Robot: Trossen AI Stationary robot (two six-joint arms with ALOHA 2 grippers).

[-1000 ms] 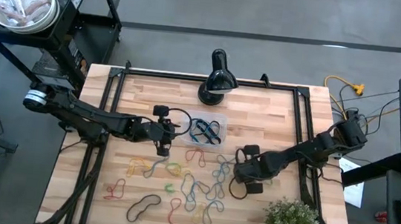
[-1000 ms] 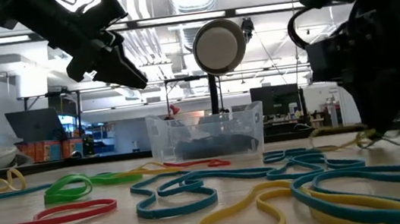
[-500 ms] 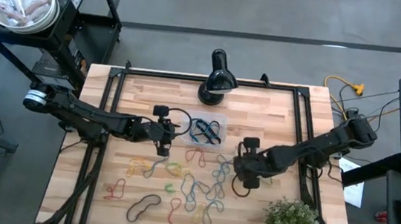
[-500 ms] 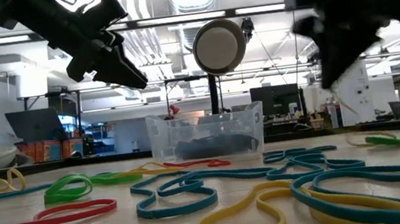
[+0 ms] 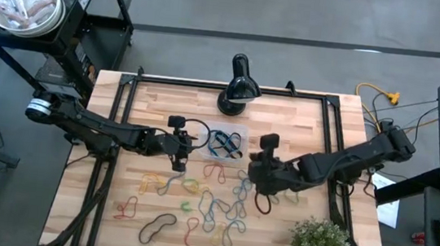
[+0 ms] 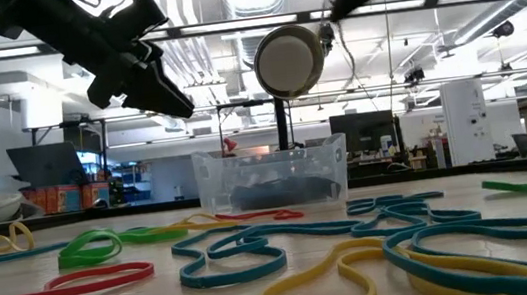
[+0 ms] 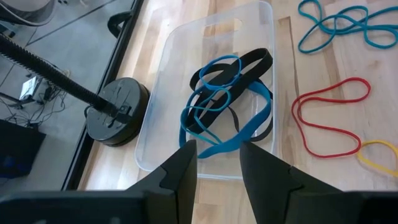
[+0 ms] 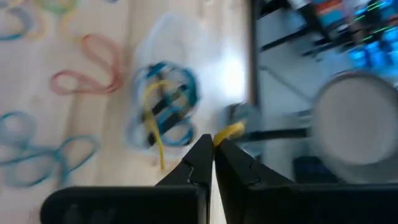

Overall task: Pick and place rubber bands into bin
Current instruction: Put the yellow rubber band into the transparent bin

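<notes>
right gripper [image 8: 212,144], fingers closed on a yellow rubber band [image 8: 155,127] that dangles below, just right of the bin [image 5: 227,144]; the bin lies to its left. left gripper [image 7: 217,163], parted and empty, waits at the bin's left edge.

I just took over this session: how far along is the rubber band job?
Done: a few blue and black bands lie in the bin. In hand: the right gripper, shut on a yellow band, is above the table beside the bin. The left gripper hovers open at the bin's other side. Left: many rubber bands on the table.
</notes>
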